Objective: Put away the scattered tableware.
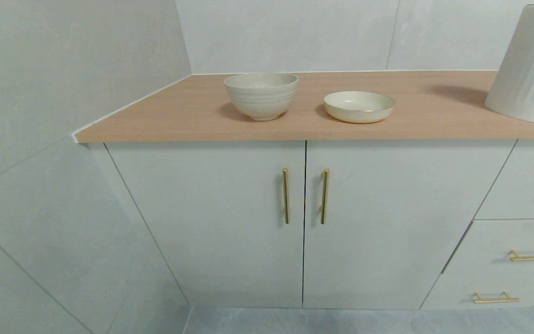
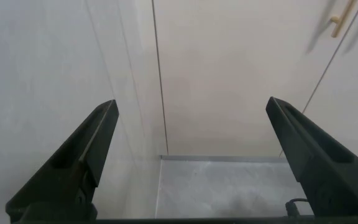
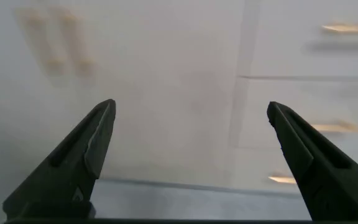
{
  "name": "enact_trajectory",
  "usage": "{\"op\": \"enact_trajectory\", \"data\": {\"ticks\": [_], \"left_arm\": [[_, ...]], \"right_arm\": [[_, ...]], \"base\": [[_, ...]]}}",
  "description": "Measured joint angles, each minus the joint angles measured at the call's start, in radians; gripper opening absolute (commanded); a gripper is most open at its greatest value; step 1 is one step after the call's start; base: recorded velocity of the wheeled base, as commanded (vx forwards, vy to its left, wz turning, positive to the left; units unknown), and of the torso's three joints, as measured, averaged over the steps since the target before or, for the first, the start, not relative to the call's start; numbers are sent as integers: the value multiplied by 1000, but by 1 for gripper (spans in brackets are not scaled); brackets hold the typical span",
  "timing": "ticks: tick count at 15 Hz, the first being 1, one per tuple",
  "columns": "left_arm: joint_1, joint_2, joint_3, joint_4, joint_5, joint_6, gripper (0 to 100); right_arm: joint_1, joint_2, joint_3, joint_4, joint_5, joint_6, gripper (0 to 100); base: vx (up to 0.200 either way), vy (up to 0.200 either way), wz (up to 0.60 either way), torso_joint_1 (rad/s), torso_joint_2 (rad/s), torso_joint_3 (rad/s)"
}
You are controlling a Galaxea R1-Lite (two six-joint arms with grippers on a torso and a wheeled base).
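Observation:
A deep cream ribbed bowl [image 1: 261,95] stands on the wooden countertop [image 1: 434,116], left of centre. A shallow cream dish [image 1: 359,106] sits just to its right. Below them are two white cabinet doors, both closed, with gold handles [image 1: 285,195] side by side at the middle seam. My left gripper [image 2: 191,112] is open and empty, low down in front of the cabinet by the wall. My right gripper [image 3: 191,112] is also open and empty, facing the cabinet front and drawers.
A tall white ribbed container [image 1: 533,65] stands at the right end of the countertop. Drawers with gold handles [image 1: 529,255] lie right of the doors. A tiled wall [image 1: 40,139] closes in on the left. Grey floor [image 1: 341,322] runs below.

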Motion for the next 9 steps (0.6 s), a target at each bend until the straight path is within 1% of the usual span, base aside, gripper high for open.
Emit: {"op": "enact_trajectory", "data": {"ticks": [2,4,6,7,9], "left_arm": [[0,0,0,0,0,0,100],[0,0,0,0,0,0,100],[0,0,0,0,0,-1,100],[0,0,0,0,0,0,100],[0,0,0,0,0,-1,100]], "right_arm": [[21,74,-91,60,158,10,100],[37,216,-147,49,261,13,100],[76,434,-188,-26,318,18,100],[119,571,-206,-87,332,21,100],[239,839,-241,-214,343,34,100]], "base": [[0,0,0,0,0,0],[0,0,0,0,0,0],[0,0,0,0,0,0],[0,0,0,0,0,0],[0,0,0,0,0,0]]}}
